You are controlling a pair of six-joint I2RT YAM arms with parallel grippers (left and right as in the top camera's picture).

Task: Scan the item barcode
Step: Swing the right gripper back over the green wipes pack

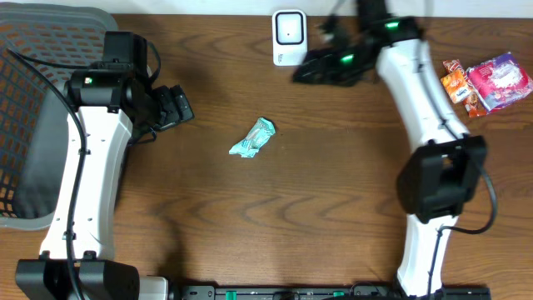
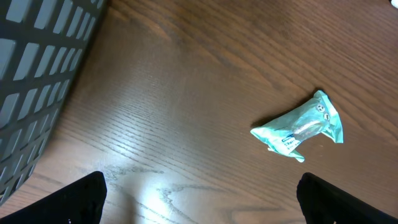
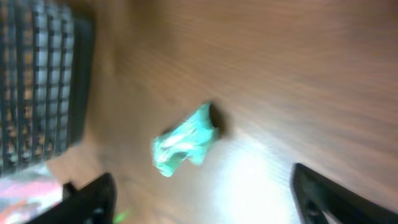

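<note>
Dark wood-grain surface (image 1: 275, 225), smooth with a soft sheen; the teal packet (image 1: 253, 138) is crinkled, glossy plastic film; grey basket (image 1: 33, 50) looks matt plastic mesh.

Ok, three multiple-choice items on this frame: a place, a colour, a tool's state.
1. The teal packet lies: A in a drawer; B on the table; C on a shelf.
2. The scanner is: A white; B blue; C yellow.
3. The left tool is: A shut on the packet; B open and empty; C shut and empty.
B, it lies on bare wood mid-table; A, its casing shows white; B, its fingers stand wide apart with nothing between.
</note>
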